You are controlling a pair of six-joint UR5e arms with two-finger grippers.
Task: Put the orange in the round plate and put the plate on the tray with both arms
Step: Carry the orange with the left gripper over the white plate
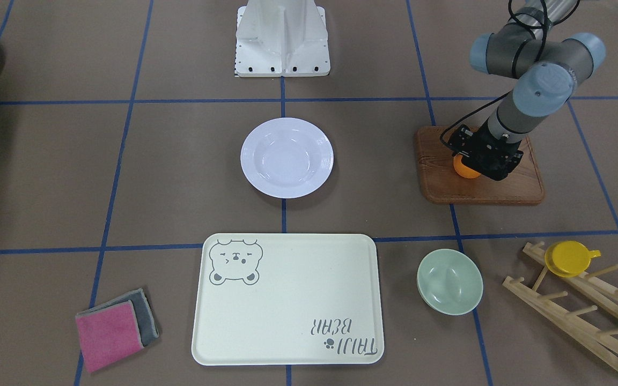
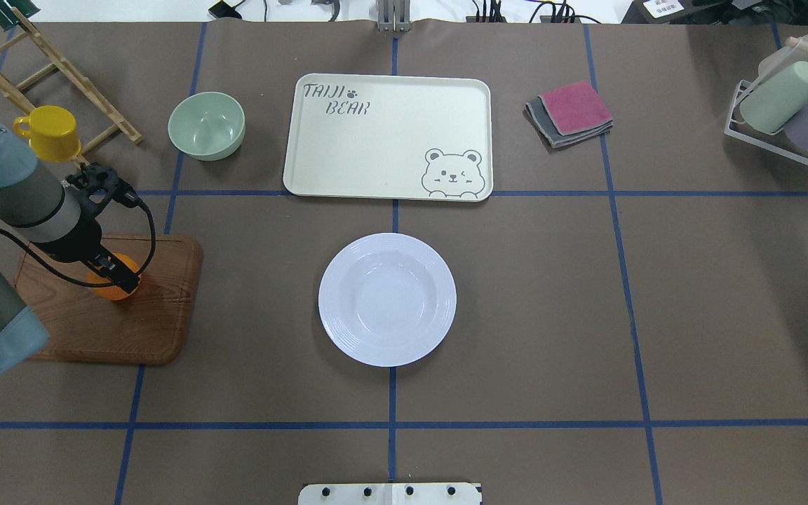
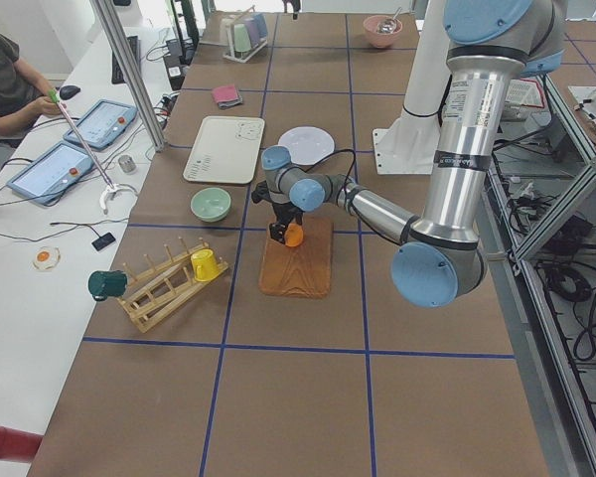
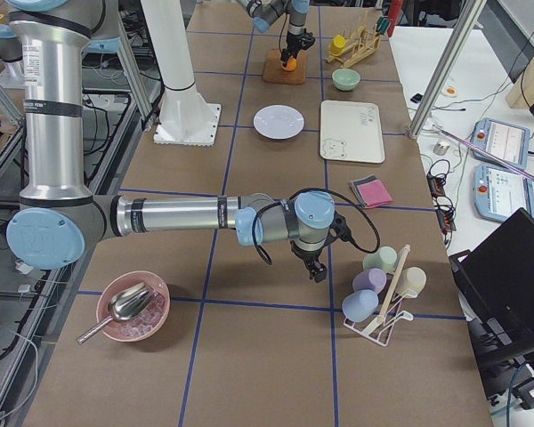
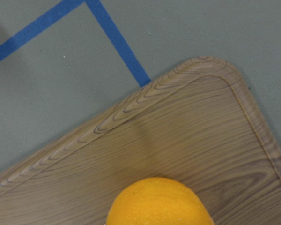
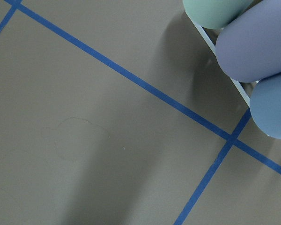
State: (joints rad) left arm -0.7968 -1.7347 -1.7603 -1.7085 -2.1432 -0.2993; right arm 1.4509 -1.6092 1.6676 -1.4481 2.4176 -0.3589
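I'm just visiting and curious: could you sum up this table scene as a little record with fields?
Fruit: small bright orange on brown wooden board
Left gripper: black, at the orange; grip unclear
Plate: white glossy round deep plate, empty, apart from tray
Tray: cream rectangular bear tray, nothing on it
Right gripper: near pastel cup rack; empty, open or closed unclear

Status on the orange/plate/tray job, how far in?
Nothing finished yet. In hand: the left pincer is down at the orange on the wooden board; whether it has clamped is unclear. Left: orange into the plate, empty on the table, then both arms lift it onto the tray, also bare. The right pincer hangs far from the plate.
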